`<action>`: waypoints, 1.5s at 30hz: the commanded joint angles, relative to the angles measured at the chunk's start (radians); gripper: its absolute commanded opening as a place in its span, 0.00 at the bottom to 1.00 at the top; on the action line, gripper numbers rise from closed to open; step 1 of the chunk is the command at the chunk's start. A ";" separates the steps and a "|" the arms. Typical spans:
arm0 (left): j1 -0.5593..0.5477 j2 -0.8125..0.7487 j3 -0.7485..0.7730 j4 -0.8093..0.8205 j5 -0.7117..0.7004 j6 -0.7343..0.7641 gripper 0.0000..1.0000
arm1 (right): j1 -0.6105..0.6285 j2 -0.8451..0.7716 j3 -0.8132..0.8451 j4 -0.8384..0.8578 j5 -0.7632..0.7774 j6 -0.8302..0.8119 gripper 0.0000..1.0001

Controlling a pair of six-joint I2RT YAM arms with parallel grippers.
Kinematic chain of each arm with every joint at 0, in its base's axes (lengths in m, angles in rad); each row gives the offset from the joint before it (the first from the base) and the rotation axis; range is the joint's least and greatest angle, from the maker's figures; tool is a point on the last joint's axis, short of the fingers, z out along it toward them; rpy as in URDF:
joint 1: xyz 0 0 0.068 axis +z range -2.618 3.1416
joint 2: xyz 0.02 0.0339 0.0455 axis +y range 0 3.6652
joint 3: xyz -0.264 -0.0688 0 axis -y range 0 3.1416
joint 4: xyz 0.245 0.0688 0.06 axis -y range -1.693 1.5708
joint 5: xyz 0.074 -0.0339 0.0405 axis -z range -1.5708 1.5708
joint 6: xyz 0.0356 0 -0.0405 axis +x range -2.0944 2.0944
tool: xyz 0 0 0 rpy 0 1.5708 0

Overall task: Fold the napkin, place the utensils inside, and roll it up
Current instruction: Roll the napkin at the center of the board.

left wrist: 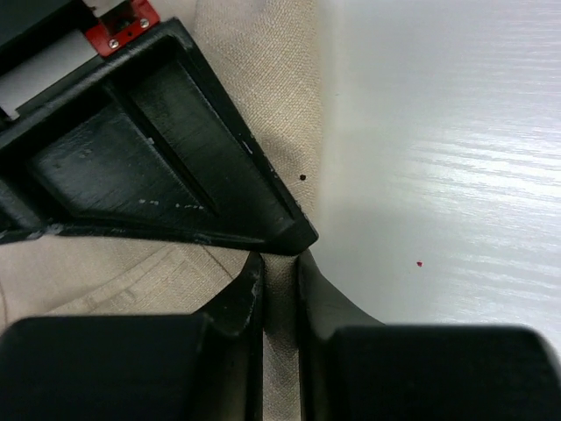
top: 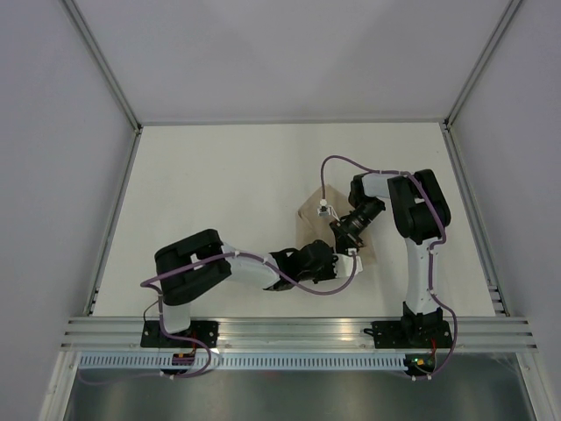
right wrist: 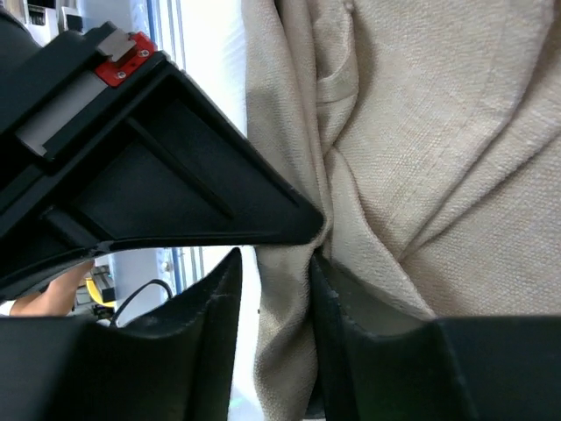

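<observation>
Napkin (top: pixel 308 224) | pinched: left end effector (left wrist: pixel 280 263) | overhead: grips hidden

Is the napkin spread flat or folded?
Folded, not flat: the napkin shows overlapping layers and creases, and the right claw has one fold between its open fingers.

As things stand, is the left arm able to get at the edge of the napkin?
Probably yes: the left gripper is at the edge of the napkin, cloth between its fingers. The right gripper is close by but does not seem to block it.
</observation>
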 commanded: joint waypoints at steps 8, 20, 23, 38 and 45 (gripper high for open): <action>0.128 0.052 0.139 -0.334 0.423 -0.135 0.02 | -0.053 -0.138 0.016 0.207 0.098 0.052 0.61; 0.246 0.142 0.321 -0.603 0.610 -0.244 0.02 | -0.252 -0.351 0.028 0.542 0.104 0.420 0.67; 0.284 0.187 0.393 -0.697 0.661 -0.273 0.02 | -0.321 -0.423 -0.018 0.591 0.067 0.428 0.67; 0.395 0.448 0.777 -1.098 0.869 -0.359 0.02 | -0.194 -1.022 -0.639 0.868 0.154 0.212 0.74; 0.407 0.520 0.883 -1.181 0.863 -0.385 0.02 | 0.004 -1.086 -0.770 1.014 0.283 0.279 0.76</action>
